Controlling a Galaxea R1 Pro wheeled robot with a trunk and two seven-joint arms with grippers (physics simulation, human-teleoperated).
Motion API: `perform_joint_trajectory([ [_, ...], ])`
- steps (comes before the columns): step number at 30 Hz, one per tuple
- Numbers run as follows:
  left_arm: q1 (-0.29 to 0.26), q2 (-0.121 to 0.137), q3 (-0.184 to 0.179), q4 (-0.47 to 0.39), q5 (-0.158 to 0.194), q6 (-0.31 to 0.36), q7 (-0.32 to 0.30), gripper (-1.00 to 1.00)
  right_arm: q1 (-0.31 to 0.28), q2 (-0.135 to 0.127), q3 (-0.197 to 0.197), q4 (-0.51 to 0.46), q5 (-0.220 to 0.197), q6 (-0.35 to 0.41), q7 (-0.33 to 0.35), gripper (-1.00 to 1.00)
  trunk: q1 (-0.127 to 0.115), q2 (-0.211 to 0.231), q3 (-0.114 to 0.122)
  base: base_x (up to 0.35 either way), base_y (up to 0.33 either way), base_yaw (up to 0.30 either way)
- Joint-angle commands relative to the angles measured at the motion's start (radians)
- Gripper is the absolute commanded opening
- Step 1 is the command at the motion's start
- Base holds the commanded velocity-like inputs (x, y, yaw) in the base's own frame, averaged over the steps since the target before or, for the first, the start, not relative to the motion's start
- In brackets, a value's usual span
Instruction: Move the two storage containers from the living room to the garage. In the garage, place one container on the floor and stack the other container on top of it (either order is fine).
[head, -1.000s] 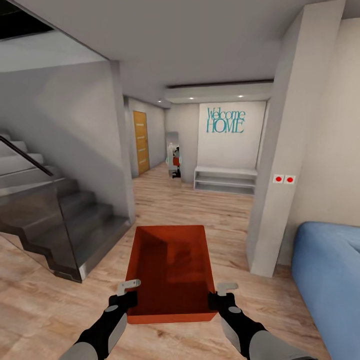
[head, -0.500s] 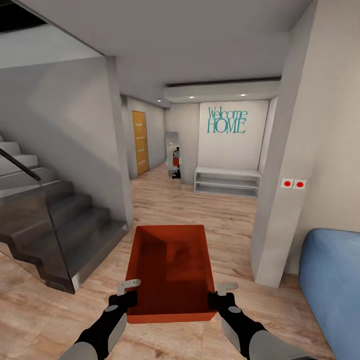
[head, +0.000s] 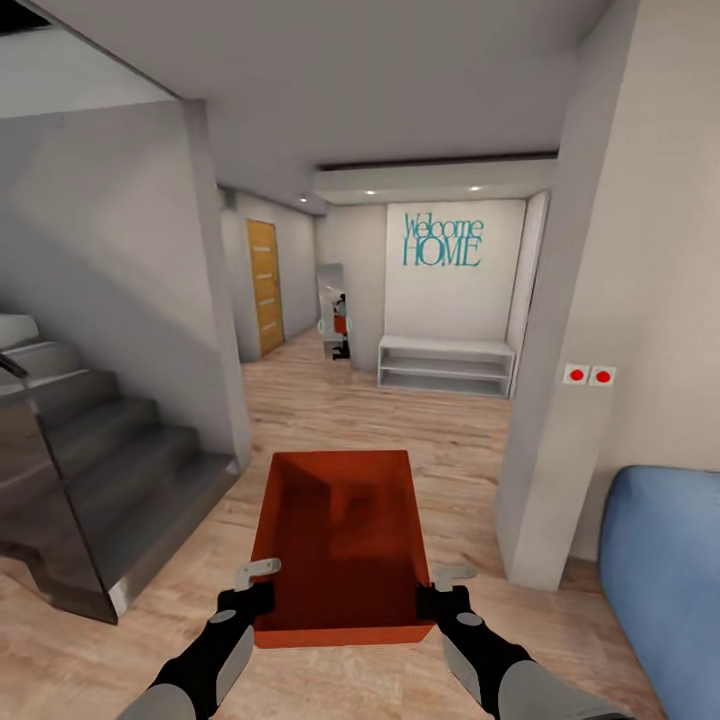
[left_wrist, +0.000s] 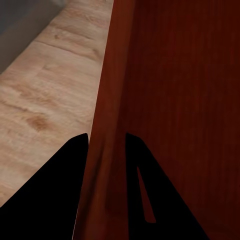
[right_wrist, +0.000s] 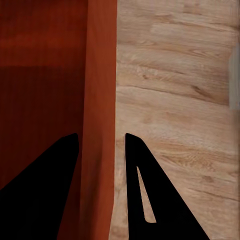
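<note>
An orange-red open-topped storage container (head: 340, 545) hangs in front of me above the light wood plank flooring, carried between both arms. My left gripper (head: 258, 575) is shut on its left wall (left_wrist: 107, 125), one finger inside and one outside. On the opposite side my right gripper (head: 445, 582) is shut on the right wall (right_wrist: 100, 125) in the same way. The container is empty and sits level.
A dark staircase with a glass panel (head: 70, 480) is at the left. A white wall corner with two red switches (head: 587, 376) stands at the right, a blue sofa (head: 665, 580) beside it. Ahead, a hallway holds a white shelf (head: 445, 365), a mirror and a wooden door (head: 264, 285).
The whole view has shifted: the stairs and hallway slid left and closer as I move forward. The container stays fixed between both grippers.
</note>
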Motion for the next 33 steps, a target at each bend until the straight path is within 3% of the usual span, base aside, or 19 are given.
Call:
perform_joint_trajectory([
  [1, 0.000, 0.017, 0.008, -0.005, -0.004, -0.005, 0.004, -1.00, 0.000, -0.009, -0.002, 0.004, -0.011, -0.003, -0.007, -1.00, 0.001, -0.001, 0.000, 0.321, 0.000, -0.022],
  [33, 0.000, 0.017, 0.008, -0.004, -0.004, -0.003, 0.005, -1.00, 0.000, -0.010, -0.003, 0.004, -0.010, -0.011, -0.010, -1.00, 0.001, -0.001, 0.000, 0.321, 0.000, -0.001],
])
